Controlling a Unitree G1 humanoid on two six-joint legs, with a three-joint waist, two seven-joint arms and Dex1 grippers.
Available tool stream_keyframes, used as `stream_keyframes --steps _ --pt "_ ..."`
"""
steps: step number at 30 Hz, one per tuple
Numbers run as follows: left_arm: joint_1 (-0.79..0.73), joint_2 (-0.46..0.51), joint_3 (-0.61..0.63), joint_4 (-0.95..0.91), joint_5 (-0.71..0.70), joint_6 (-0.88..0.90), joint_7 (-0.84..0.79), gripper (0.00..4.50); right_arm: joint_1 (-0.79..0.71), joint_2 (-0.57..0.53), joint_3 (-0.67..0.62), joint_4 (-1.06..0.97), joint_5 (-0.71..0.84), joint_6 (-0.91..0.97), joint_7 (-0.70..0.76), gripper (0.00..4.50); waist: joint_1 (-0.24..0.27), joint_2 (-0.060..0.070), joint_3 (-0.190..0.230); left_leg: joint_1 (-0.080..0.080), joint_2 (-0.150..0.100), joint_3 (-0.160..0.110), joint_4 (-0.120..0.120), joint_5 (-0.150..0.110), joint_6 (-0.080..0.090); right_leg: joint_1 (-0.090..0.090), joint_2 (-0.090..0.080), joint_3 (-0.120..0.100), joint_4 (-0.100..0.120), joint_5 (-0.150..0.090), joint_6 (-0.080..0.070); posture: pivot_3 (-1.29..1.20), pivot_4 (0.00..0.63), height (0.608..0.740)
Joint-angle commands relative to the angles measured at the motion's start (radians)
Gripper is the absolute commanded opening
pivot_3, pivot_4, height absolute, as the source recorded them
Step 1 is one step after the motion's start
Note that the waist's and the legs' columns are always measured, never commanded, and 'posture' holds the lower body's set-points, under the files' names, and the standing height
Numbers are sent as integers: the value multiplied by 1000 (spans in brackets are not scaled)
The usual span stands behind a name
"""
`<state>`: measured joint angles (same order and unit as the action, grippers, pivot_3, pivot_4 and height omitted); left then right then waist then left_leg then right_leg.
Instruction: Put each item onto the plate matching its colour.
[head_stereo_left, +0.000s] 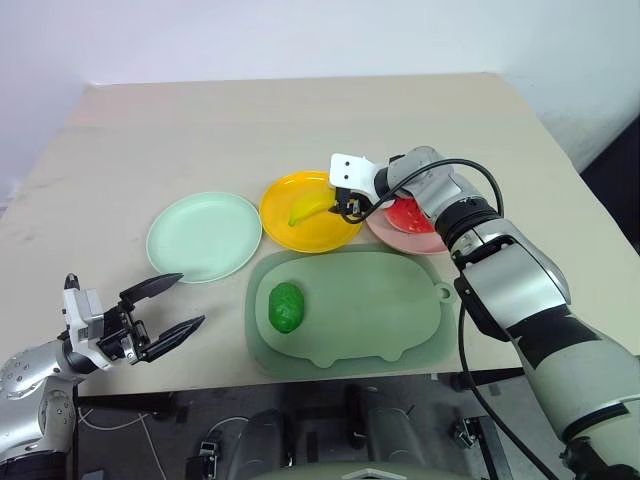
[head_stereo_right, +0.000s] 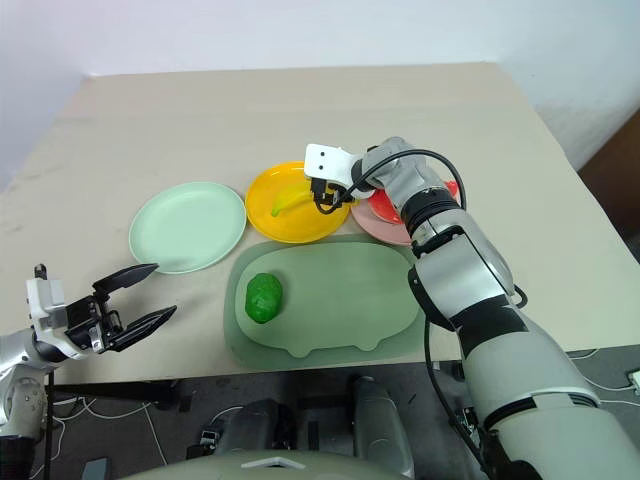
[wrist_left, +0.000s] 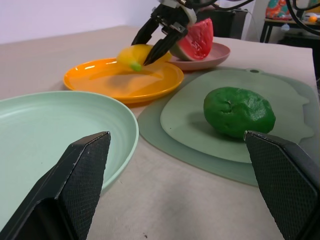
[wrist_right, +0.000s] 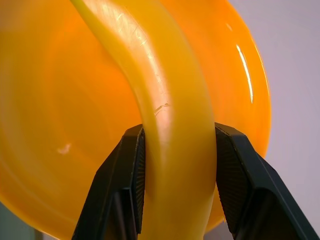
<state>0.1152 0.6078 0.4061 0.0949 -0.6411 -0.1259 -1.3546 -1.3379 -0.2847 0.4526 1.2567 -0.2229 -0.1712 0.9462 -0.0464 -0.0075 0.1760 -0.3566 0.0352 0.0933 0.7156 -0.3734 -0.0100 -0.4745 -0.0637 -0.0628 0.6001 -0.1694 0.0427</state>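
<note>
Beige tabletop (head_stereo_left: 300, 130) below white wall; right gripper (head_stereo_left: 349, 208) seemingly clasps banana (head_stereo_left: 310, 208), left gripper (head_stereo_left: 175, 305) spread.

You have the right gripper (head_stereo_right: 325, 200) reaching in over the right edge of the yellow plate (head_stereo_right: 262, 227), its black fingers set against one end of the banana (head_stereo_right: 291, 201), which lies on that plate. Just right of it, partly behind your arm, the watermelon wedge (head_stereo_right: 388, 208) sits on the pink plate (head_stereo_right: 386, 231). The mint green plate (head_stereo_right: 187, 226) lies left of the yellow one, close beside it. Nearer you, the dark-green oval (head_stereo_right: 264, 298) rests on the left part of the grey-green mat (head_stereo_right: 345, 292). Your left gripper (head_stereo_right: 137, 295) hangs at the table's near-left edge, fingers spread apart, nothing between them.
</note>
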Motion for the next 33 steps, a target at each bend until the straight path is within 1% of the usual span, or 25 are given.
stream_keyframes --steps 1,5,6,11,15,18,20,23,26,28,31,33 --pt "4 4 8 -20 -9 -10 -5 4500 -18 1 -52 -5 4 3 4 2868 0 0 0 0 0 0 0 0 0 0 0 0 0 0 0 0 150 736" --pt "-7 8 1 -13 -7 -5 -8 4500 -30 -20 -130 -51 64 26 107 4247 2 0 0 0 0 0 0 0 0 0 0 0 0 0 0 0 150 736" --pt "-11 8 -1 -11 -6 -4 -8 4500 -31 -26 -145 -64 72 32 125 4476 2 0 0 0 0 0 0 0 0 0 0 0 0 0 0 0 150 736" --pt "-31 11 -12 -2 -2 4 -9 4500 -12 -88 -223 -202 143 82 263 4476 3 0 0 0 0 -2 0 0 0 0 0 0 0 0 0 0 150 736" --pt "-45 14 -28 -1 -1 14 -13 4500 87 -179 -290 -449 256 180 412 4476 7 0 0 0 0 -4 0 0 1 1 0 0 0 0 0 0 150 736" --pt "-58 17 -36 1 -2 21 -15 4500 200 -266 -322 -662 328 293 489 4476 11 0 0 0 0 -5 0 -1 2 2 -1 -1 0 0 0 0 150 736" --pt "-64 22 -30 -9 -15 39 -12 4500 280 -321 -348 -797 384 366 523 4476 12 0 0 0 0 -5 0 -1 2 2 -1 -1 -1 0 0 0 150 736" --pt "-81 47 -33 -14 -13 63 -19 4500 418 -397 -440 -966 497 426 542 4476 18 0 0 1 -1 -5 0 -2 4 1 -1 -1 -1 0 0 0 150 736" --pt "-91 65 -43 -23 -5 88 -22 4500 519 -449 -511 -1056 572 499 520 4476 25 0 0 2 -1 -5 0 -3 5 1 0 -1 -1 0 0 0 150 736" --pt "-95 69 -50 -32 -2 97 -21 4500 591 -490 -548 -1111 621 539 535 4476 30 0 0 2 -1 -5 0 -3 5 1 0 0 -1 0 0 0 150 736" --pt "-98 70 -57 -44 -2 112 -15 4500 683 -534 -588 -1167 664 544 546 4476 34 0 0 2 -1 -5 0 -3 5 2 0 0 -1 0 0 0 150 736" --pt "-98 72 -63 -56 -3 121 -11 4500 739 -561 -610 -1185 689 486 598 4476 35 0 0 2 -1 -5 1 -3 5 2 0 0 -2 0 0 0 150 736"
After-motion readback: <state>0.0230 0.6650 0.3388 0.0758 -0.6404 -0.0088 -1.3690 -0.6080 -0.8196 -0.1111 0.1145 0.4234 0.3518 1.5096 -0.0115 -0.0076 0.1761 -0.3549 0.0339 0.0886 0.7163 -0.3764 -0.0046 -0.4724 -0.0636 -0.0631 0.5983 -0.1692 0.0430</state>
